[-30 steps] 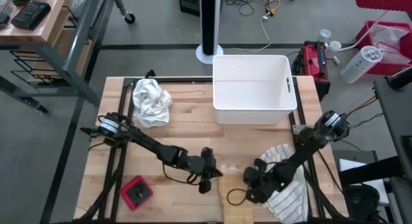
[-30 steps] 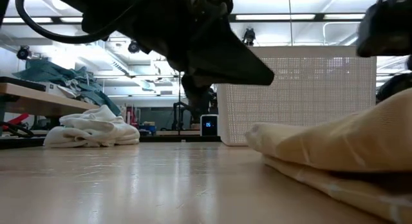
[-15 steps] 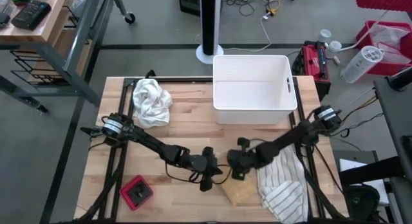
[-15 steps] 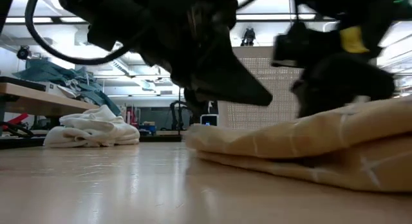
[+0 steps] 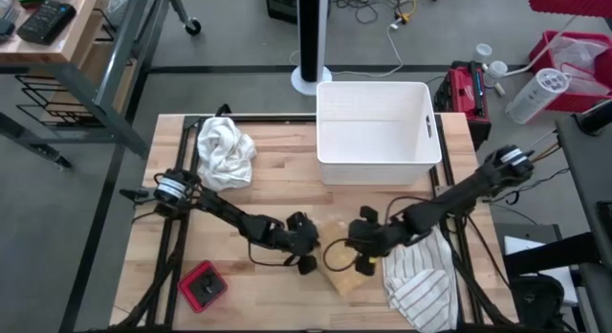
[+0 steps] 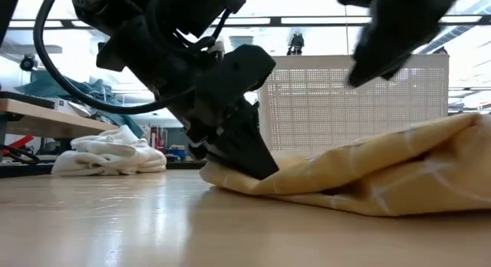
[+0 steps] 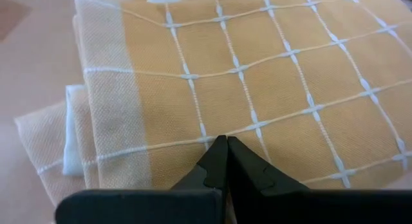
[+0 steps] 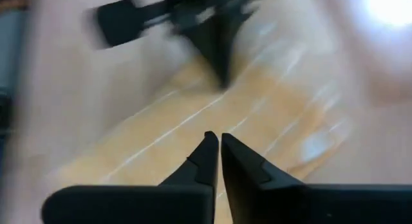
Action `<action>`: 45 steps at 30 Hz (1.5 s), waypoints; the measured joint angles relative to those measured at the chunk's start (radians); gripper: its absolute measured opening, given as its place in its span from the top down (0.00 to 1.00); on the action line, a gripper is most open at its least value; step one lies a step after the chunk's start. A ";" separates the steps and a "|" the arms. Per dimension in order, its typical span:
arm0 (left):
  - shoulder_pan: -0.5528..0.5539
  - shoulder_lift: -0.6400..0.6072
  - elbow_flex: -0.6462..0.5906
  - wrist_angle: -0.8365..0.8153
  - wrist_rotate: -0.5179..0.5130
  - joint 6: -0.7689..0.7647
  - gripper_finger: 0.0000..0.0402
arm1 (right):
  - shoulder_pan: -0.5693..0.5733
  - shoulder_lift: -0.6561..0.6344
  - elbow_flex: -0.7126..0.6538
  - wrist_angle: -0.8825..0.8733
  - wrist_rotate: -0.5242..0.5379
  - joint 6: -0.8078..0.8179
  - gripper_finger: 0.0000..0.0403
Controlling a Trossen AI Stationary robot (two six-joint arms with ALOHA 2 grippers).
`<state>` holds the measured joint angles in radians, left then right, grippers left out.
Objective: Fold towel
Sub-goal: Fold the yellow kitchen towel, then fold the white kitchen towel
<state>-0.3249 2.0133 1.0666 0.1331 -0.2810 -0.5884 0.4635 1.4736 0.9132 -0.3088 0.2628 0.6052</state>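
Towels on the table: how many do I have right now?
3. A crumpled white towel lies at the far left of the table; a yellow towel lies between both grippers, and a striped white towel is near right. More may be hidden.

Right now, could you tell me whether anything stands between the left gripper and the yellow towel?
Nothing visible does. The left gripper, shut, has its fingertips right at the yellow towel; the right gripper hovers over its other side.
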 joint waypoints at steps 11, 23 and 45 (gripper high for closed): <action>0.001 -0.114 -0.014 -0.261 0.008 0.113 1.00 | -0.019 -0.118 -0.157 -0.001 -0.107 0.284 0.63; -0.021 -0.212 -0.095 -0.048 0.059 0.258 1.00 | -0.046 -0.100 -0.203 0.049 -0.026 0.269 0.39; -0.032 -0.248 -0.116 0.240 0.064 0.331 1.00 | 0.340 -0.147 -0.051 -0.370 -0.093 0.647 0.49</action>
<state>-0.3569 1.7650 0.9505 0.3729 -0.2173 -0.2572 0.8038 1.3267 0.8619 -0.6787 0.1697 1.2522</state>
